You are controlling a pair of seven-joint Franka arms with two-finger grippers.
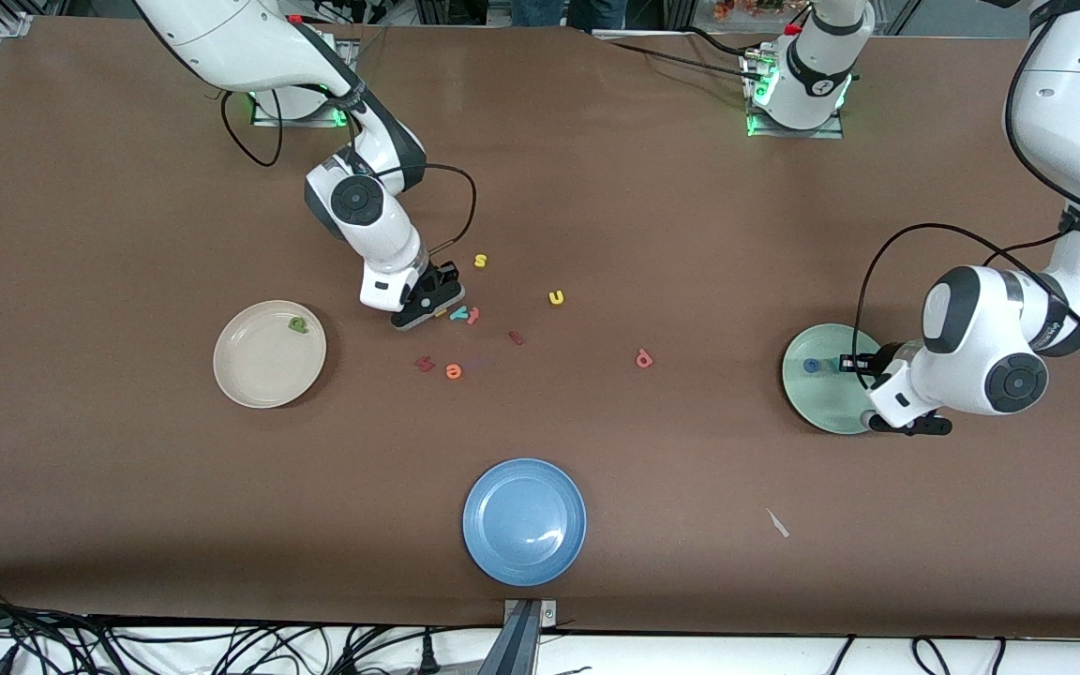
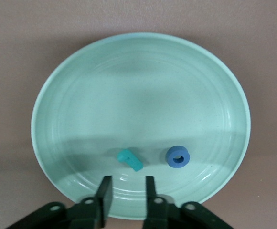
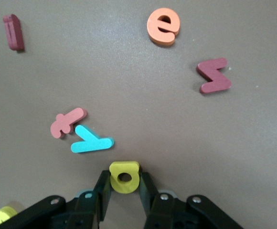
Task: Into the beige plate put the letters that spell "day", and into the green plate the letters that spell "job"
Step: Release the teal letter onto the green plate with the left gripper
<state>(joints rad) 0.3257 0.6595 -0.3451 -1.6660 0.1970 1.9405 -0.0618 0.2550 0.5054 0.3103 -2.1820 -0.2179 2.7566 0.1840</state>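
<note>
My right gripper (image 1: 440, 307) (image 3: 124, 177) is down at the table, closing on the yellow d (image 3: 116, 171). Just beside it lies the teal y (image 1: 458, 313) (image 3: 91, 141). The green a (image 1: 297, 324) rests in the beige plate (image 1: 263, 370). My left gripper (image 1: 849, 362) (image 2: 127, 181) hangs open and empty over the green plate (image 1: 812, 394) (image 2: 143, 95). The blue o (image 1: 812, 366) (image 2: 177, 156) and the teal j (image 2: 130, 160) lie in that plate. The salmon-red b (image 1: 644, 358) lies alone on the table between the two plates.
A salmon letter (image 1: 472, 315) touches the teal y. A yellow s (image 1: 480, 261) and yellow u (image 1: 556, 297) lie farther from the front camera. Dark red letters (image 1: 425, 364) (image 1: 516, 337) and an orange e (image 1: 453, 371) lie nearer. A blue plate (image 1: 524, 521) sits nearest the camera.
</note>
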